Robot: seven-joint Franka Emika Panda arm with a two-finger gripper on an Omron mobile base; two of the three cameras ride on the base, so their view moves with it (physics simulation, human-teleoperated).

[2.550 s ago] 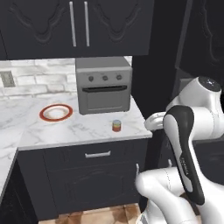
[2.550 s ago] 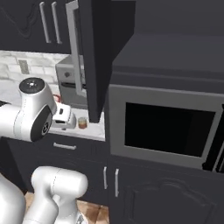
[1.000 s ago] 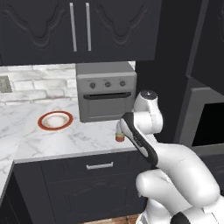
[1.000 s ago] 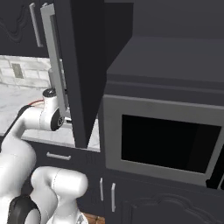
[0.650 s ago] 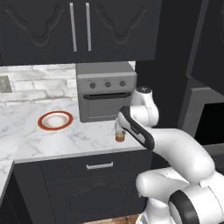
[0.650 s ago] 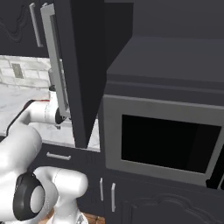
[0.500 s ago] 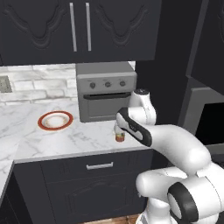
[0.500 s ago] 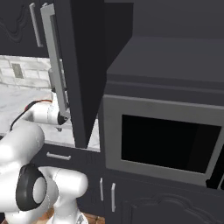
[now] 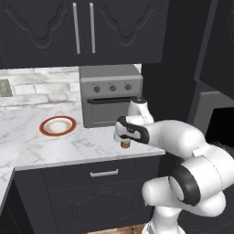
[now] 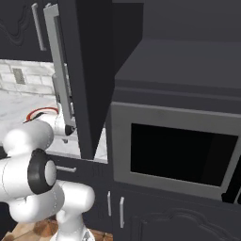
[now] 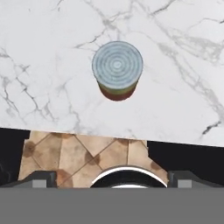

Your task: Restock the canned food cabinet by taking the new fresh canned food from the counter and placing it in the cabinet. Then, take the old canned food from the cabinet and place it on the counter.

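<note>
The new fresh canned food (image 11: 117, 66), with a silvery ringed lid and a red-orange label, stands upright on the white marble counter (image 11: 48, 52) close to its front edge. In the left base view this can (image 9: 124, 145) sits directly under my hand. My gripper (image 9: 124, 138) hovers above it and points straight down. The gripper (image 11: 113, 178) is open, its fingertips (image 11: 43, 177) spread wide, with nothing between them. The cabinet's open door (image 10: 89, 70) with its long grey bar handle (image 10: 59, 70) hangs beside my arm. The old canned food is out of view.
A grey toaster oven (image 9: 111, 93) stands just behind the can. A red-rimmed plate (image 9: 57, 125) lies to its left on the counter. A built-in microwave (image 10: 183, 150) sits to the right. Tiled floor (image 11: 74, 157) shows below the counter edge.
The arm has swung forward over the counter and the hand has come down over the red-orange can. The gripper has stayed open and the can has not moved.
</note>
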